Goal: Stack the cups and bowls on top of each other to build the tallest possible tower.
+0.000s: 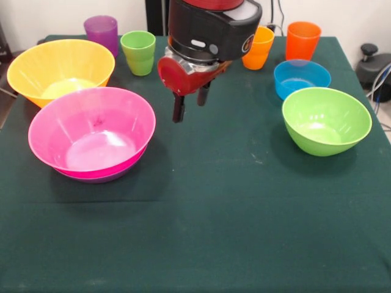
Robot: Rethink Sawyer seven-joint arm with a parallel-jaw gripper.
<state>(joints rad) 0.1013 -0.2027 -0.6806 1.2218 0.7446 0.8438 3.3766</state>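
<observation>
My gripper hangs open over the middle of the table, with nothing between its fingers. To its left a pink bowl sits nested in a purple bowl, of which only the lower edge shows; these two are the only stack. Behind them stands a yellow bowl. A purple cup and a light green cup stand at the back left. A yellow-orange cup, half hidden by the arm, and an orange cup stand at the back right. A blue bowl and a light green bowl sit at the right.
A dark green cloth covers the table. A black device with cables sits beyond the table's right edge.
</observation>
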